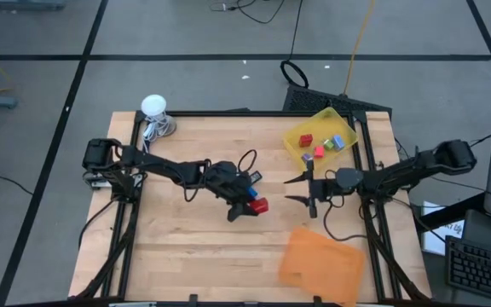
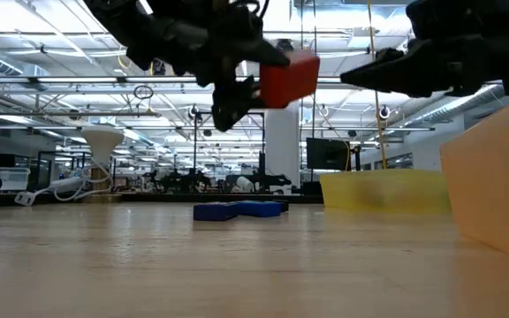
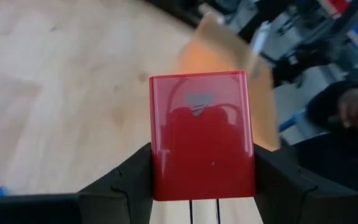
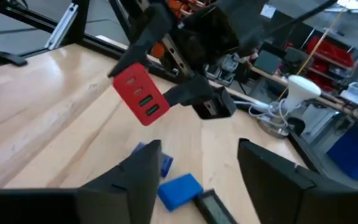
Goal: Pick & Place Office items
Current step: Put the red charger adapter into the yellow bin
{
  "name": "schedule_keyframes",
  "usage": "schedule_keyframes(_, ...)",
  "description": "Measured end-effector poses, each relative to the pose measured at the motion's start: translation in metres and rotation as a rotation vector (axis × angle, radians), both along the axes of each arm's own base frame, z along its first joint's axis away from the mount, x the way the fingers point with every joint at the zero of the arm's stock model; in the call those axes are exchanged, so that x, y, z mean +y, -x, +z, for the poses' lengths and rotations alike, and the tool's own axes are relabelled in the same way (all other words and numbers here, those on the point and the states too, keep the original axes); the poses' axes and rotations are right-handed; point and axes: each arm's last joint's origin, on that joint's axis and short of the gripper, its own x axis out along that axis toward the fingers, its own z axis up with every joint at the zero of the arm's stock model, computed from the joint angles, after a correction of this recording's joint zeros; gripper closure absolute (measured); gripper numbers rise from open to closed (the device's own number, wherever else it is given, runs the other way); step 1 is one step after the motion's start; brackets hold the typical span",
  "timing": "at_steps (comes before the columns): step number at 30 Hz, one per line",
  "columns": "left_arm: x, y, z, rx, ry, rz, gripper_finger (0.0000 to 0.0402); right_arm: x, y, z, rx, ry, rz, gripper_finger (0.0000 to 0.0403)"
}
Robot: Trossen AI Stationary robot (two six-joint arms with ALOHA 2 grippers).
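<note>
A red block (image 1: 258, 205), one of the office items, hangs above the table's middle with my left gripper (image 1: 248, 207) shut on it. A blue piece (image 1: 251, 177) lies flat on the table just beyond it; the low view shows blue pieces (image 2: 237, 210) lying there. My right gripper (image 1: 298, 189) stands open to the right of the red block, pointing toward it, with nothing between its fingers. Red, pink and blue pieces lie in the yellow tray (image 1: 341, 121) at the far right. My left gripper pinches the red block between its two fingers, on two opposite narrow sides (image 3: 156, 174), at the end nearer the wrist. The fingers (image 3: 127, 184) come from the table's left, slanting slightly down. Most of the block sticks out past them, lifted clear of the table (image 2: 288, 78).
An orange tray (image 1: 322, 260) lies at the near right. A white lamp-like object with a cord (image 1: 153, 107) stands at the far left corner. Bare wood spreads over the near left. In the left wrist view a person's hand (image 3: 356, 106) shows beyond the table.
</note>
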Motion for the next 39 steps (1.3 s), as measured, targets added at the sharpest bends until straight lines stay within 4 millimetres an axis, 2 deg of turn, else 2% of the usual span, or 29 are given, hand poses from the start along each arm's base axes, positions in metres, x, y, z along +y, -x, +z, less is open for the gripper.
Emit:
schedule_keyframes(8, 0.004, -0.002, 0.004, -0.033, 0.031, -0.002, 0.0189, 0.025, -0.032, 0.004, 0.030, 0.060, 0.066, 0.0111)
schedule_keyframes(13, 0.003, -0.002, 0.004, -0.034, 0.036, -0.001, 0.0189, 0.034, -0.050, 0.002, 0.055, 0.083, 0.089, 0.0098)
schedule_keyframes(21, 0.000, -0.002, 0.004, -0.032, 0.044, -0.009, 0.0189, 0.040, -0.072, -0.004, 0.048, 0.130, 0.094, 0.0126)
schedule_keyframes(26, 0.000, -0.002, 0.004, -0.030, 0.044, -0.010, 0.0189, 0.040, -0.074, -0.005, 0.036, 0.158, 0.096, 0.0151)
schedule_keyframes(35, -0.001, -0.001, 0.004, -0.036, 0.030, -0.026, 0.0189, 0.042, -0.074, -0.003, 0.026, 0.173, 0.100, 0.0231)
schedule_keyframes(39, -0.001, -0.001, 0.004, -0.027, 0.047, -0.025, 0.0172, 0.042, -0.073, -0.004, 0.035, 0.191, 0.107, 0.0266)
